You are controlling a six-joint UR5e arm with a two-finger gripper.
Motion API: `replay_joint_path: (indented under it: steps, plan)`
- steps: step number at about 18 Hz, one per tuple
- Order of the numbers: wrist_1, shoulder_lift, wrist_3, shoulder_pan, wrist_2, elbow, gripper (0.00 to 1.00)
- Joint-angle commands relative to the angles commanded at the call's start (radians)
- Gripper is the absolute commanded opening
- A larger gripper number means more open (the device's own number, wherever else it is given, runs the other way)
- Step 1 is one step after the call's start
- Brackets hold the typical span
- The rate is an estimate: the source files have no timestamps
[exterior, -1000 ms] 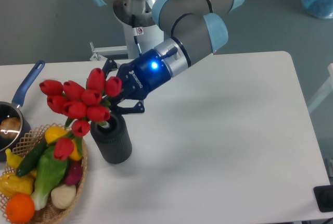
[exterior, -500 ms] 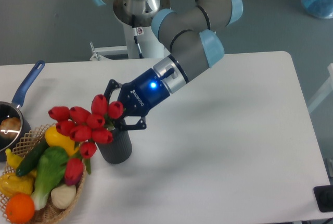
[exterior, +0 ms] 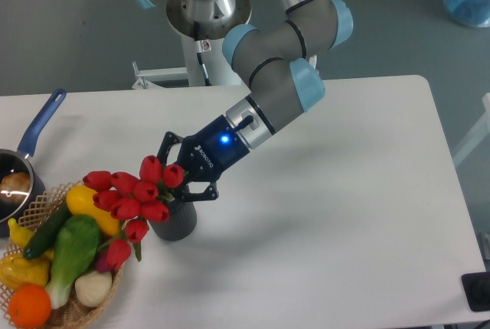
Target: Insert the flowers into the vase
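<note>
Flowers (exterior: 132,200) gripped low in gripper (exterior: 178,177), closed on stems, leaning over vase (exterior: 175,220) mouth for insertion.

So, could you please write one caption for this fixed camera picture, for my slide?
UR5e gripper lowering red tulips into the dark grey vase, beside a wicker basket of vegetables.

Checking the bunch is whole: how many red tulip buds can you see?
About 10 in the flowers: eight clustered over the vase mouth beside the gripper, two hanging lower left over the wicker basket. Others may be hidden.
</note>
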Motion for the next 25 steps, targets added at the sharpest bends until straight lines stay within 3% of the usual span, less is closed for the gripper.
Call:
replay_joint_path:
  steps: [1, 3, 5, 6, 11, 17, 23, 25]
  plan:
    - [0.0, 0.002, 0.002, 0.005, 0.003, -0.006, 0.28]
    - [0.0, 0.006, 0.003, 0.011, 0.012, -0.018, 0.45]
    - [0.0, 0.014, 0.002, 0.017, 0.031, -0.031, 0.86]
    - [-0.002, 0.023, 0.002, 0.023, 0.041, -0.038, 1.0]
    - [-0.002, 0.084, 0.003, 0.075, 0.15, -0.081, 1.0]
    - [-0.014, 0.178, 0.003, 0.118, 0.536, -0.089, 1.0]
    - [-0.011, 0.19, 0.052, 0.192, 0.67, -0.052, 1.0]
    - [-0.011, 0.187, 0.055, 0.216, 0.769, -0.026, 1.0]
